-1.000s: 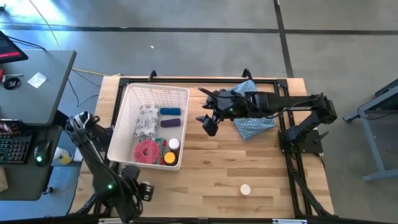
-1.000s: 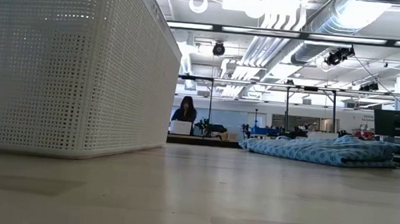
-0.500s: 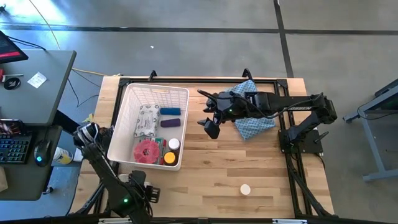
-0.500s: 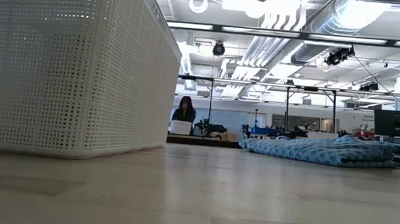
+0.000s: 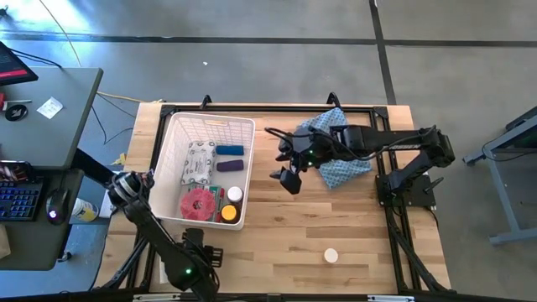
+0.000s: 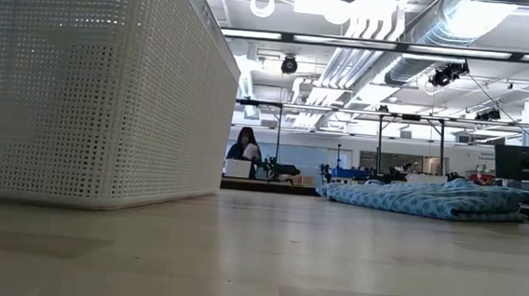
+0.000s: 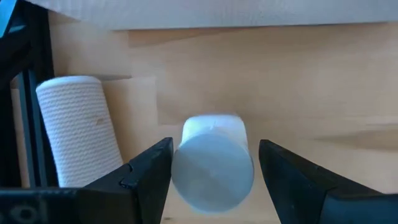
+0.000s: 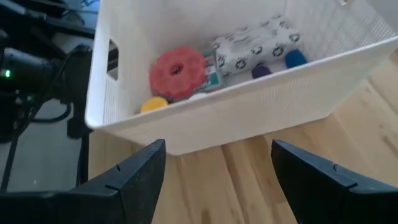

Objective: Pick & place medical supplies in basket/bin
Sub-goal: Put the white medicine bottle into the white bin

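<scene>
My left gripper (image 7: pixel 214 152) is open at the table's near left corner (image 5: pixel 205 253), pointing down. Its fingers stand on either side of a white cylinder-shaped jar (image 7: pixel 212 165) without touching it. A white gauze roll (image 7: pixel 78 127) lies beside the jar. The arm hides the jar and part of the roll in the high view. My right gripper (image 5: pixel 289 178) hangs open and empty above the table's middle, facing the white bin (image 8: pixel 236 118). The bin (image 5: pixel 201 126) holds a printed packet (image 5: pixel 199 161), blue (image 5: pixel 231 150) and purple (image 5: pixel 229 166) cylinders, a red disc (image 5: pixel 199 204) and a yellow-capped bottle (image 5: pixel 228 212).
A blue patterned cloth (image 5: pixel 340 159) lies at the far right under the right arm and shows low on the table (image 6: pixel 429 199). A small white round item (image 5: pixel 331 255) sits near the front edge. A person sits far off in the room (image 6: pixel 244 147).
My left gripper has sunk toward the table at the near left corner and shifted a little toward the right, still open. My right gripper has tipped a little further down at the wrist, shifting a little toward the near edge.
</scene>
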